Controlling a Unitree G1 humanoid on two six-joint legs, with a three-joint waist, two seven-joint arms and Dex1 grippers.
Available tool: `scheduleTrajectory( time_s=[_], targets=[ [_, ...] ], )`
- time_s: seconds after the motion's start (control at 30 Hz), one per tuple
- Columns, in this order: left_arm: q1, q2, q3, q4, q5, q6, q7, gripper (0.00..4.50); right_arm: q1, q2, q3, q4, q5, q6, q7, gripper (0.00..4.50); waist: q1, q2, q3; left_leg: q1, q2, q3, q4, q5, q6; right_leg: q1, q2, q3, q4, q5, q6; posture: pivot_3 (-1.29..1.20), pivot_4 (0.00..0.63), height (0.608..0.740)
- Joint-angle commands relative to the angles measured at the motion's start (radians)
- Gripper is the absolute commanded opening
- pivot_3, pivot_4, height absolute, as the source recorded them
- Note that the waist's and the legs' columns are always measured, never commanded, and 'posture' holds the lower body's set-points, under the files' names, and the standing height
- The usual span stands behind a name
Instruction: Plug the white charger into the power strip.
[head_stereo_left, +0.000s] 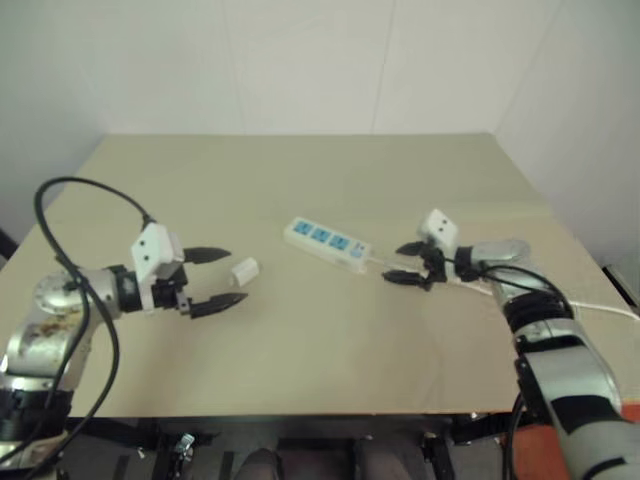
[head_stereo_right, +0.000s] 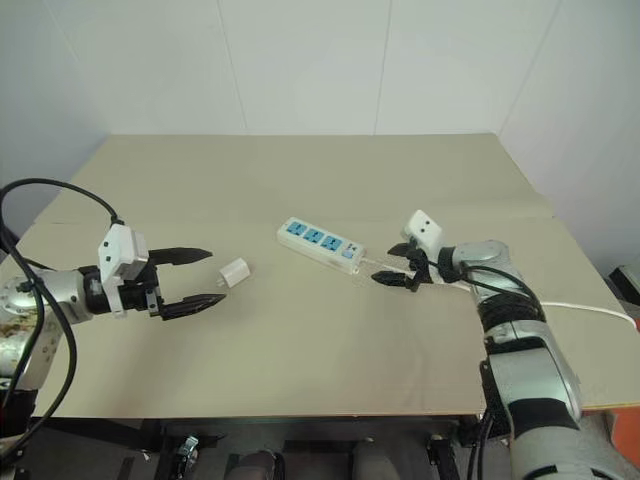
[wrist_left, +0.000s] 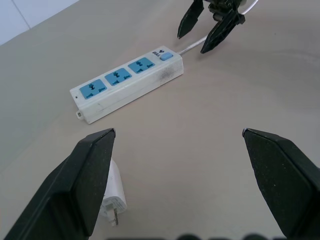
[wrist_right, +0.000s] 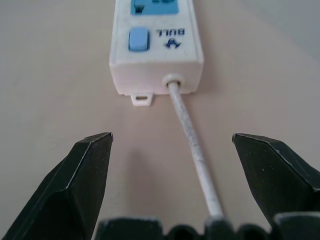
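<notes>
On the tan table the power strip lies mid-table, the white charger at its eight o'clock. The left gripper gapes empty just beside the charger. The left wrist view shows what look like the charger's prongs. The right gripper gapes astride the cord.

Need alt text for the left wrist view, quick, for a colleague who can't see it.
The open left gripper faces the power strip lying on the table, with the white charger lying beside one finger, untouched. Beyond the strip's switch end, the open right gripper hovers over the cord.
</notes>
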Motion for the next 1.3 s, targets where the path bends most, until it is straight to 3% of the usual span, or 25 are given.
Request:
scheduleTrajectory(
  time_s=[0.03,0.07,0.2,0.53,0.8,1.07,1.3],
  targets=[
    [0.008,-0.002,0.016,-0.035,-0.004,-0.017,0.014,4.43,-0.048,0.018,-0.017,0.084,-0.031,-0.057,-0.045,4.5,-0.003,0.0,0.0,0.0,0.0,0.0,0.0,0.0,0.0,0.0,0.0,0.0,0.0,0.0,0.0,0.0,0.15,0.74],
    [0.011,-0.002,0.017,-0.039,-0.005,-0.016,0.017,4.43,-0.055,0.026,-0.021,0.107,-0.038,-0.06,-0.058,4.5,-0.007,0.0,0.0,0.0,0.0,0.0,0.0,0.0,0.0,0.0,0.0,0.0,0.0,0.0,0.0,0.0,0.15,0.74],
    [0.023,0.002,0.018,-0.049,0.0,-0.016,0.022,4.5,-0.077,0.042,-0.027,0.171,-0.06,-0.058,-0.092,3.59,-0.01,0.0,0.0,0.001,0.0,0.0,0.0,0.0,0.0,0.0,0.0,0.0,0.001,0.0,0.0,0.0,0.15,0.74],
    [0.022,0.003,0.017,-0.042,0.002,-0.025,0.017,4.5,-0.087,0.05,-0.041,0.185,-0.08,-0.073,-0.087,0.03,-0.011,0.0,0.0,0.002,0.0,0.0,0.0,0.0,0.0,0.001,0.001,0.0,0.001,0.0,0.0,0.0,0.15,0.74],
    [-0.007,-0.015,-0.005,-0.019,-0.004,-0.03,-0.005,4.5,-0.02,-0.001,-0.069,0.051,-0.053,-0.137,-0.007,0.01,-0.01,0.0,0.0,0.001,0.0,0.0,0.0,0.0,0.0,0.0,0.0,0.0,0.001,0.0,0.0,0.0,0.15,0.74],
    [-0.031,-0.014,-0.024,0.008,0.0,-0.042,-0.028,4.5,0.422,-0.205,-0.161,-0.612,0.093,0.026,0.113,0.01,0.014,0.0,0.0,0.0,-0.001,-0.001,0.0,0.0,0.0,0.0,-0.001,-0.001,0.0,0.0,0.0,0.0,0.15,0.74],
    [-0.06,-0.02,-0.053,0.035,0.004,-0.048,-0.055,4.5,0.549,-0.244,-0.196,-0.753,0.129,0.123,0.064,0.01,-0.001,0.0,0.0,0.004,0.001,0.0,0.0,0.0,0.0,0.002,0.001,0.0,0.001,-0.002,0.003,0.0,0.15,0.74]
  ],
)
